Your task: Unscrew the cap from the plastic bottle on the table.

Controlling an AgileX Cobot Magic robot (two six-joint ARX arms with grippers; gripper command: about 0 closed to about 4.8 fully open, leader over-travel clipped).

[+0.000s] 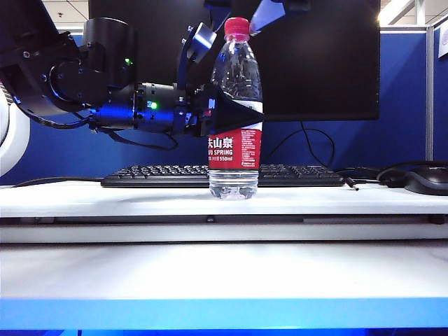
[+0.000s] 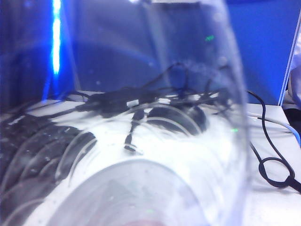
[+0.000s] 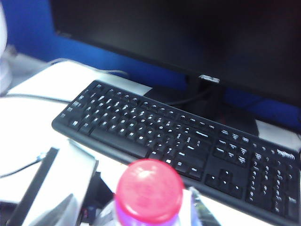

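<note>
Left gripper (image 1: 225, 112) is clamped on the plastic bottle (image 1: 235, 119) at mid-body, one finger across the white band at the top of the red label and the other level with it on the far side; your left wrist view is filled by the clear ribbed wall pressed close to the lens. That bottle stands upright on the table (image 1: 224, 269), in front of the black keyboard (image 1: 168, 175) and the dark monitor (image 1: 315, 63), with the cap (image 1: 236, 27) on its neck and no gap showing under it.

Right gripper (image 1: 241, 10) hangs just above the cap at the top edge of the exterior view, where its pale finger pads show. Its wrist camera looks down on the red cap (image 3: 149, 190) with the keyboard (image 3: 188, 141) beyond it. You can see no contact with the cap, and those jaws stand open.

Watch three things as you come down. If the fingers land off-centre, they may catch the cap's rim and tip the neck sideways against the left hold. If the left squeeze is too light on thin, ribbed plastic, the whole bottle may spin with the cap instead of letting it loosen. If it is too hard, the wall may buckle and water may spill over the keyboard once the seal breaks.
</note>
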